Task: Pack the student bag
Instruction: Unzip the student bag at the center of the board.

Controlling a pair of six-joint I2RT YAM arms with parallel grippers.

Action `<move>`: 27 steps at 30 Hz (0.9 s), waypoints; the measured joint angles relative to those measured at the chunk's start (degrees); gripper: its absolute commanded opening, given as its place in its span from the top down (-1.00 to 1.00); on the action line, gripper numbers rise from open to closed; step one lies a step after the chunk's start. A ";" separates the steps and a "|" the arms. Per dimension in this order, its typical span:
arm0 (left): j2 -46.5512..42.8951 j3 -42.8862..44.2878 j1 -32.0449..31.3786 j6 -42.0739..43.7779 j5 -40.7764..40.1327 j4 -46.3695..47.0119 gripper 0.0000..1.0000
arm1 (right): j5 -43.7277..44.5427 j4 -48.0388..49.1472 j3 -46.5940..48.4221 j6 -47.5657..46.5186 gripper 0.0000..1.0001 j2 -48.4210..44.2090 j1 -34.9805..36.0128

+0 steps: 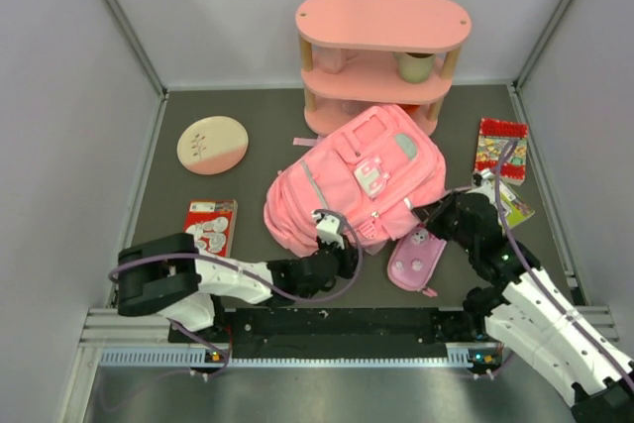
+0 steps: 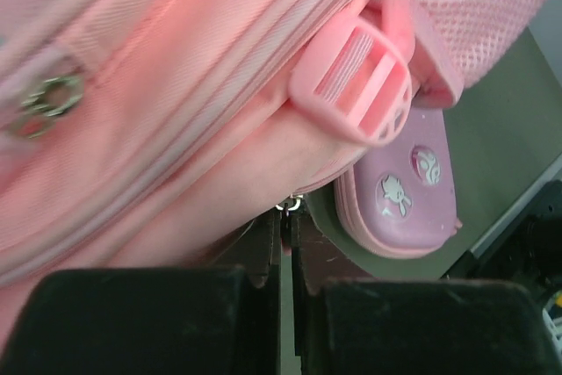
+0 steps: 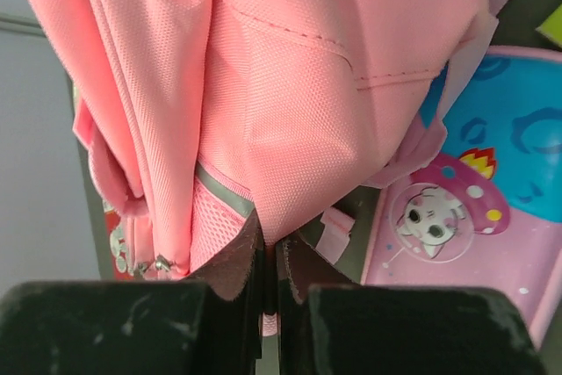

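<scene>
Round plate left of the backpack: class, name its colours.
The plate is cream and pink; top external view.

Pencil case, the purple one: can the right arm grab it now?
Probably not just yet. The pencil case lies in the open close beside the right pincer, but that pincer is shut on the bag; it would need to let go first.

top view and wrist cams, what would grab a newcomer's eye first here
The big pink student bag fills the middle of the table, with a matching pink shelf right behind it. At its near edge the right gripper pinches a fabric fold, and the left gripper is shut by a zip pull.
</scene>
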 measured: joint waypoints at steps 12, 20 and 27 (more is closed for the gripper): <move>-7.39 -0.31 -4.15 6.45 6.19 -12.92 1.00 | -13.27 4.48 3.56 -9.79 1.00 19.02 -12.24; -2.19 6.45 -9.66 8.70 7.28 -17.73 1.00 | -19.17 8.04 6.58 -14.43 1.00 26.93 -12.37; 0.94 9.99 -7.23 5.51 4.79 -20.04 1.00 | -22.36 8.31 14.91 -18.27 -0.28 38.51 -14.19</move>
